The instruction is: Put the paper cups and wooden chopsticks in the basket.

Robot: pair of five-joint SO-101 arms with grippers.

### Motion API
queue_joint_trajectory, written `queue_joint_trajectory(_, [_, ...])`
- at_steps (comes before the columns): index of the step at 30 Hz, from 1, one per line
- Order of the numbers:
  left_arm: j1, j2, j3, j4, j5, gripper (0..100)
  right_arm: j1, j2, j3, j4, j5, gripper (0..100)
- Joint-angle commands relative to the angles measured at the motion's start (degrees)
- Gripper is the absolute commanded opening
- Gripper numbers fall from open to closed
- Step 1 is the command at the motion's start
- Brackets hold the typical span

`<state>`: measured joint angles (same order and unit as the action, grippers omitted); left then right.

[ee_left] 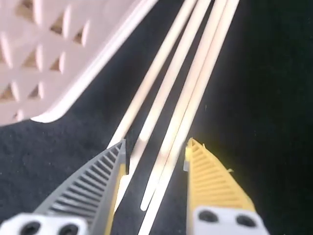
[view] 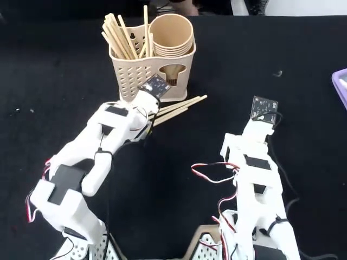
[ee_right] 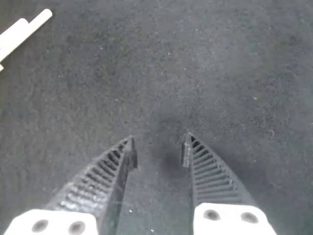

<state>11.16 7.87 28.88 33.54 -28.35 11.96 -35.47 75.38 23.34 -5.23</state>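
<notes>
Your left tool hangs low over the loose wooden chopsticks. Its 2 jaws are moderately parted and straddle the bundle without clamping it. The sticks lie side by side on the black surface and run straight ahead from between the tool's tips. The basket stands just beside them, on the grey jaw's side. In the high view the basket is already loaded, with a stack of paper cups on the side away from your left tool's arm. A sheaf of leaning chopsticks fills the other side. Your right tool sits well apart from the basket and points down at the dark cloth, its jaws partly open with nothing between them.
</notes>
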Motion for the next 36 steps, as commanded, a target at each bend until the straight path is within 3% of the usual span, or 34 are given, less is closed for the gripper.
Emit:
queue_joint_trajectory(1, [1.0,1.9,-4.2,-1.1,-0.3,19,-0.6,-1.4,-2.7,-1.4,-0.2,15.9])
queue_joint_trajectory(4, [1.2,2.6,-3.5,-0.9,-0.4,19,-0.6,-1.4,-2.7,-1.4,-0.1,15.9])
queue_joint_trajectory(8, [3.4,2.6,-3.2,6.1,-3.6,19,-0.6,-1.4,-2.7,-1.4,-0.1,15.9])
queue_joint_trajectory(15, [5.3,2.6,-3.2,12.2,-8.7,4,-0.6,-1.4,-2.7,-1.4,-0.1,15.9])
queue_joint_trajectory(29, [4.8,2.3,-3.0,19.0,-8.9,3,-0.6,-1.4,-2.7,-1.4,-0.1,15.9])
queue_joint_trajectory(36, [3.9,-8.0,-2.9,27.5,-8.9,3,-0.6,-1.4,-2.8,-1.4,-0.1,15.9])
